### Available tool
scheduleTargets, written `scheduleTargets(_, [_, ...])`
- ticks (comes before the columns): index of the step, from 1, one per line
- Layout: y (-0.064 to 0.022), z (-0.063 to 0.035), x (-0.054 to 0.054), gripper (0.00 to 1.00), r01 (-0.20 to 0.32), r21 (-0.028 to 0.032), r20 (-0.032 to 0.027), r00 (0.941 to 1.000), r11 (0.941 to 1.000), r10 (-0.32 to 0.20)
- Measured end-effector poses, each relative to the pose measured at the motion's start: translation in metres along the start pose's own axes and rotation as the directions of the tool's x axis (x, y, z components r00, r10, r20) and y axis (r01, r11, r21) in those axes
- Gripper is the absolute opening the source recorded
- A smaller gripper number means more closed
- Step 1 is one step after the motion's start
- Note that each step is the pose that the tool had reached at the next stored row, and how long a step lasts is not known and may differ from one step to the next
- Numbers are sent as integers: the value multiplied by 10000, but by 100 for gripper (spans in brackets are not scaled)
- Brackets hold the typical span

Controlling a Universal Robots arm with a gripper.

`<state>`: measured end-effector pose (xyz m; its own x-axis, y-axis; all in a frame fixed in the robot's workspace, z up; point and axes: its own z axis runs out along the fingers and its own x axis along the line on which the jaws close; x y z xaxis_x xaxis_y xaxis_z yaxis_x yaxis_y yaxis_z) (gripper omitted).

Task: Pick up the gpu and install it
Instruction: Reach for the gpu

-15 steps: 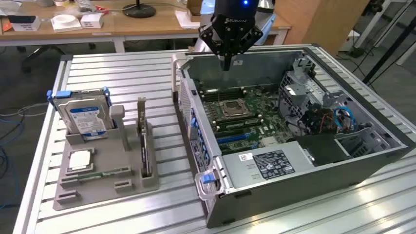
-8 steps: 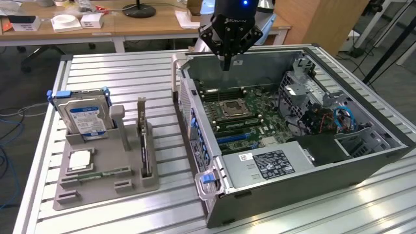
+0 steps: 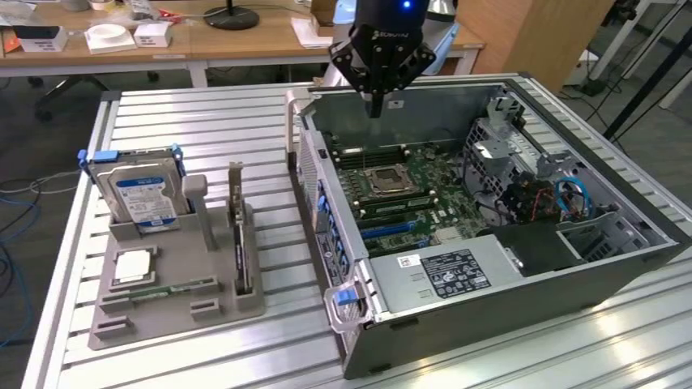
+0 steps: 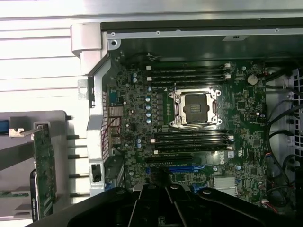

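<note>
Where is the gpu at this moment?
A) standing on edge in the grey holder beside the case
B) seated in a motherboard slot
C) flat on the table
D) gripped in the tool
A: the gpu stands on edge in the grey holder, while the tool hangs empty above the case.

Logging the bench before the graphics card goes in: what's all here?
table: one, silver, under everything
computer case: one, grey, open, exterior view's right
motherboard: one, green, inside case
holder: one, grey, exterior view's left
hard drive: one, blue-labelled silver, upright in holder
graphics card: one, green-black, upright in holder
processor chip: one, silver, flat in holder
memory stick: one, green, flat in holder
gripper: one, black, fingers shut, above case's far wall
</note>
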<state>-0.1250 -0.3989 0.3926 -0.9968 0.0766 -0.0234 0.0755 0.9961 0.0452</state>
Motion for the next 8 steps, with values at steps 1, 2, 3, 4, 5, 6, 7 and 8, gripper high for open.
scheduleTargets(1, [-2, 1, 28, 11, 0, 2, -2, 10000, 10000, 0])
scheduleTargets(2, [-3, 3, 47, 11, -1, 0, -1, 10000, 10000, 1])
scheduleTargets(3, [-4, 5, 59, 11, -1, 0, 0, 10000, 10000, 1])
scheduleTargets(4, [-6, 5, 76, 11, 0, 2, -2, 10000, 10000, 0])
scheduleTargets(5, [-6, 6, 81, 11, 1, -1, 0, 10000, 10000, -1])
scheduleTargets(6, [-6, 6, 81, 11, 1, 0, -1, 10000, 10000, -1])
scheduleTargets(7, [-6, 6, 81, 11, 1, 0, -1, 10000, 10000, -1])
scheduleTargets(8, [-6, 6, 82, 11, 1, 1, -2, 10000, 10000, -1])
